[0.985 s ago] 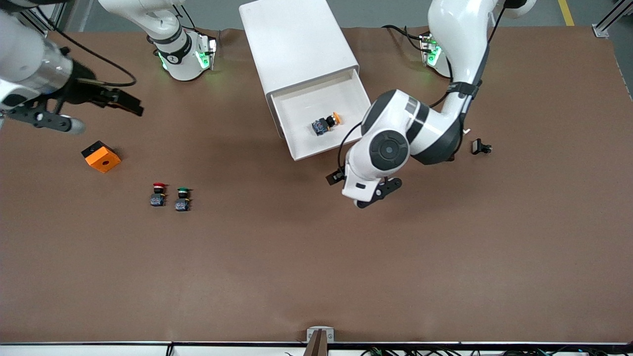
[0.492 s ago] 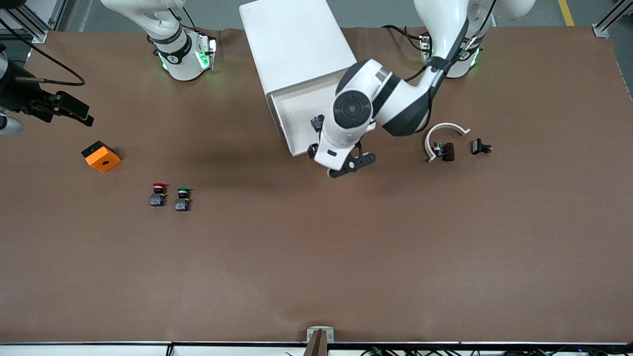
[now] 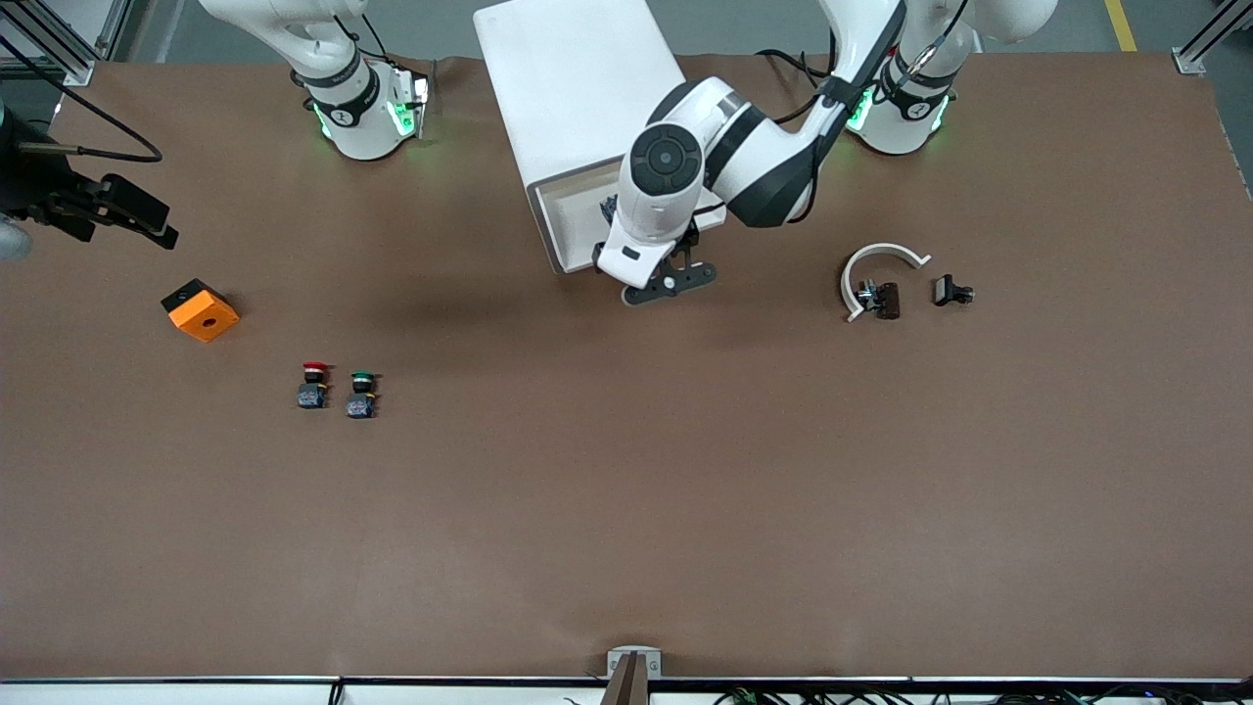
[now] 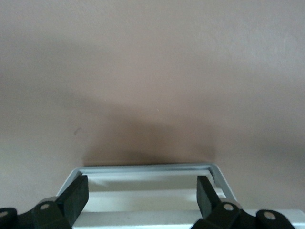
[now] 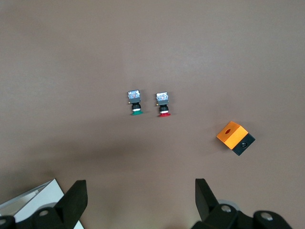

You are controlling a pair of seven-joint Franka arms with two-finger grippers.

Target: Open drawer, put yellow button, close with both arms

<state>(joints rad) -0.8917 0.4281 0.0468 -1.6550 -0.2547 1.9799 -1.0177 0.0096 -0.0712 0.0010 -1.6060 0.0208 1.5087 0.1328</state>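
The white cabinet point(image 3: 578, 88) stands between the arm bases, and its top drawer point(image 3: 566, 213) is partly out. My left gripper point(image 3: 666, 282) is open and empty at the drawer's front edge. In the left wrist view the left gripper point(image 4: 142, 193) has its fingers wide apart over the drawer's front rim point(image 4: 147, 168). Only a dark bit of the yellow button point(image 3: 607, 208) shows in the drawer; its cap is hidden under the left arm. My right gripper point(image 3: 147, 217) is open and empty in the air above the orange block, and it also shows in its own wrist view point(image 5: 141, 195).
An orange block point(image 3: 201, 310) lies at the right arm's end, with the red button point(image 3: 313, 385) and green button point(image 3: 361, 393) nearer the front camera. A white curved part point(image 3: 881, 259) and a small black clip point(image 3: 952, 291) lie toward the left arm's end.
My left arm swung to the drawer's front and pushed it partway in toward the cabinet. My right gripper drew back toward the table's end.
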